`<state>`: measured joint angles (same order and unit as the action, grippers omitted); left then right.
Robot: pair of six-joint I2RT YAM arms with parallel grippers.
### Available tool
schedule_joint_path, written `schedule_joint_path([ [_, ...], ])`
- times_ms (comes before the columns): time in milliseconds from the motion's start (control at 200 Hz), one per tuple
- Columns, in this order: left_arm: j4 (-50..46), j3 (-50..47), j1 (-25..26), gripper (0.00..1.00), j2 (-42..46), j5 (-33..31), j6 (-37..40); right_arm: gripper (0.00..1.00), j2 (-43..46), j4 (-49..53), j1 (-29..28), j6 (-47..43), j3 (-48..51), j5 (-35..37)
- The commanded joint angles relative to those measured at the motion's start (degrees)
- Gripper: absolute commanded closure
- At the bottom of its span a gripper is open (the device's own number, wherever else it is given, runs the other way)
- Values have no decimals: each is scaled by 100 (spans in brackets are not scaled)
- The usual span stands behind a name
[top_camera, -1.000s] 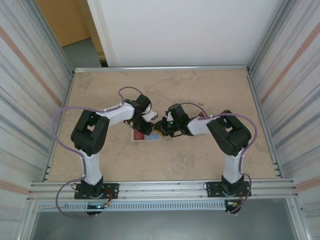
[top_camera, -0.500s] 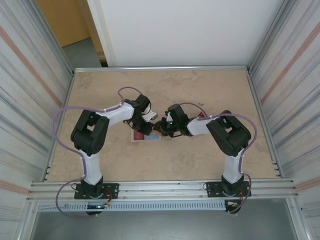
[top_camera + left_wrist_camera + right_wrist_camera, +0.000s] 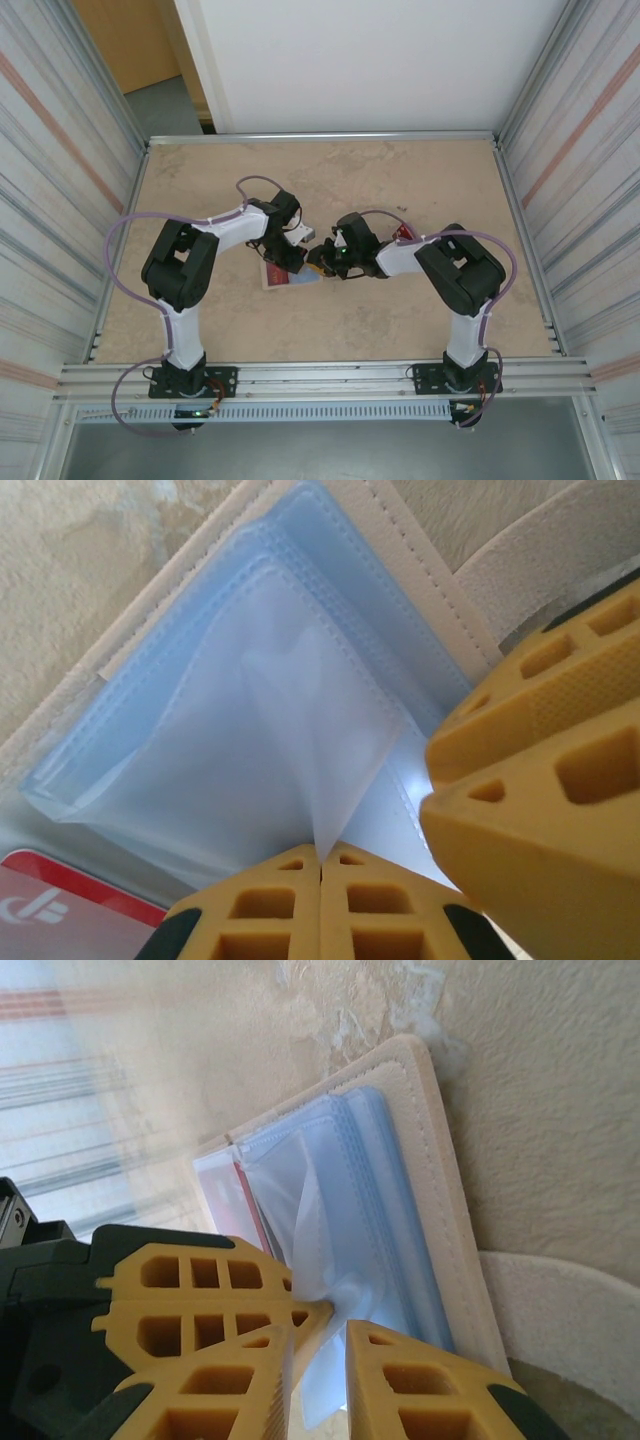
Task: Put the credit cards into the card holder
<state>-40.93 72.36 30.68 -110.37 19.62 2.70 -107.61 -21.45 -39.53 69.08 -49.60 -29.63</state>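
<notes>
Left wrist view | left gripper point(image 3: 320, 858) pinched shut on pocket film point(image 3: 290, 730) of the open card holder point(image 3: 400, 550), mid-table | red credit card point(image 3: 70, 905) just near-left of that pinch | right gripper point(image 3: 322, 1340) from the right, jaws narrowly apart at the raised film, not gripping it

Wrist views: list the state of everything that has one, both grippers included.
Card holder: open, flat on the table.
Pocket film: pulled up into a tent.
Left gripper: shut on the pocket film.
Right gripper: jaws slightly apart, film just beyond the tips.
Card: flat beside the pockets; whether it is in a sleeve, cannot tell.
</notes>
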Motion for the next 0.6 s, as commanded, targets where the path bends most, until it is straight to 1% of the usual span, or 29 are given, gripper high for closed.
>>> schedule_joint_path([
  [0,-7,-73,-86,100,-100,160,-122,77,324,-12,-172,62,123,-241],
  [170,-3,-90,-123,100,-93,244,-139,76,490,-225,-203,88,344,-115],
  [311,5,-105,-123,100,-107,359,-160,76,460,-366,-248,101,373,-91],
  [591,6,-108,-134,100,-81,348,-154,76,396,-286,-150,28,469,90],
])
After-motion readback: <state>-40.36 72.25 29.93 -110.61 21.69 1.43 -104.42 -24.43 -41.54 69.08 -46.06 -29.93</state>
